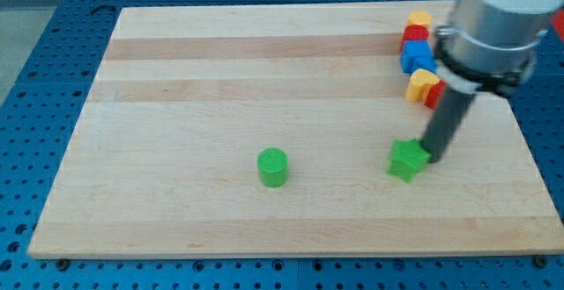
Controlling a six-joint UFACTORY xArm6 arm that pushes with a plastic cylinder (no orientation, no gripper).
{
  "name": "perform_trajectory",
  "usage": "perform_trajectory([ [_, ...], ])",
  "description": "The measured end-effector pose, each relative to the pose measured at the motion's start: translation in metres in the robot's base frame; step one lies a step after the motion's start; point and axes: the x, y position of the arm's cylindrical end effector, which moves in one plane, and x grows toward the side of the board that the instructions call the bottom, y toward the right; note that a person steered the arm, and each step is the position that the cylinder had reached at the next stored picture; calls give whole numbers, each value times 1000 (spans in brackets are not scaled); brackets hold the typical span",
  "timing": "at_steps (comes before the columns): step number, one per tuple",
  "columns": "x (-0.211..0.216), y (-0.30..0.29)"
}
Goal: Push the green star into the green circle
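The green star (407,159) lies on the wooden board (220,70), right of the middle and towards the view's bottom. The green circle (273,167) stands to its left, well apart from it. My tip (434,157) is at the star's right edge, touching or nearly touching it. The dark rod rises from there up to the arm's grey body at the view's top right.
A cluster of blocks sits at the board's top right: a yellow block (419,18), a red block (415,33), a blue block (417,55), a yellow block (422,84) and a red block (434,94) partly hidden by the arm. A blue pegboard table surrounds the board.
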Motion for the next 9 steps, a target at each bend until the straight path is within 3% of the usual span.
perform_trajectory([
  [1, 0, -57],
  [2, -1, -58],
  [3, -6, -14],
  [4, 21, 25],
  [5, 61, 16],
  [7, 28, -61],
  [9, 21, -116],
])
